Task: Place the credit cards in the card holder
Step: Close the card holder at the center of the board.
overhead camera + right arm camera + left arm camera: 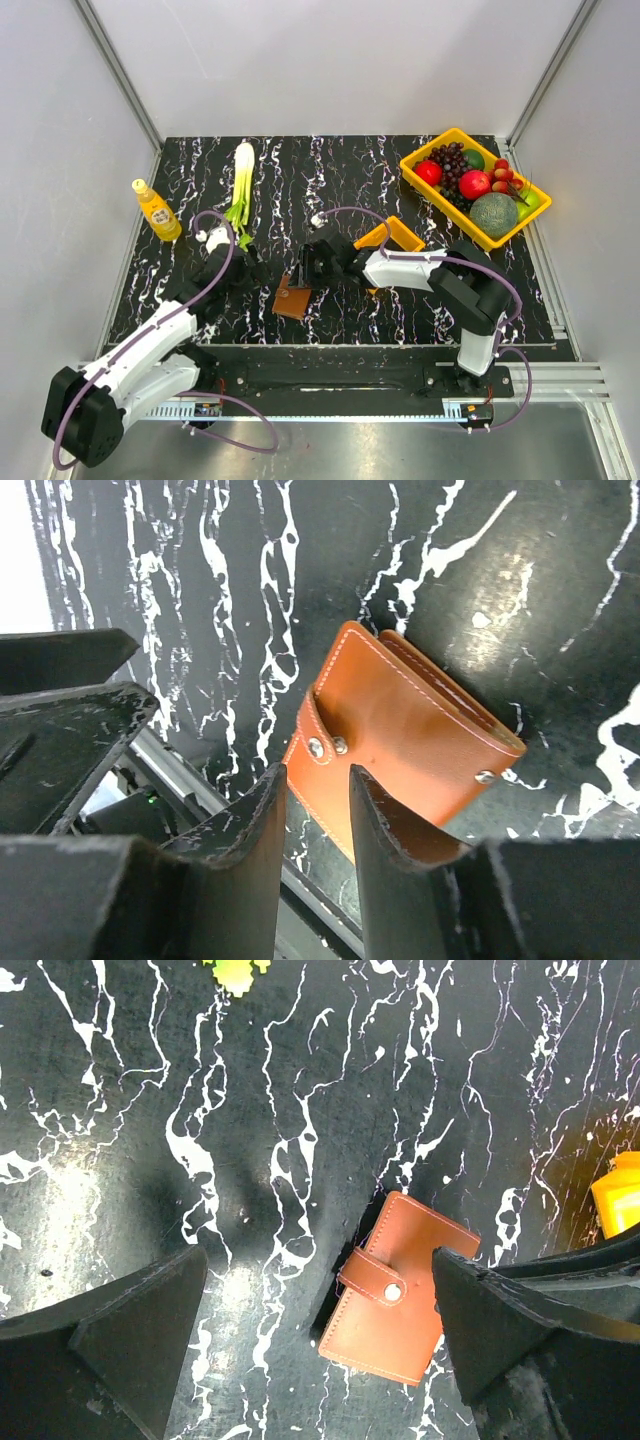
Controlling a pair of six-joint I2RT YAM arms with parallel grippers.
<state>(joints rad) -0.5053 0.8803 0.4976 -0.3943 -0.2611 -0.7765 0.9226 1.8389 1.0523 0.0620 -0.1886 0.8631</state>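
1 brown card holder (400, 730) lies near the middle of the black marbled table (120, 1110), strap unsnapped, stitching pale. The right gripper (318, 790) hangs over its edge, jaws almost together; whether it pinches, I cannot tell. The left gripper (318, 1260) stands wide apart beside it, probably to help open it. 0 cards show.

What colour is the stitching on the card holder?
Off-white, against the tan-brown card holder; clearest in the right wrist view.
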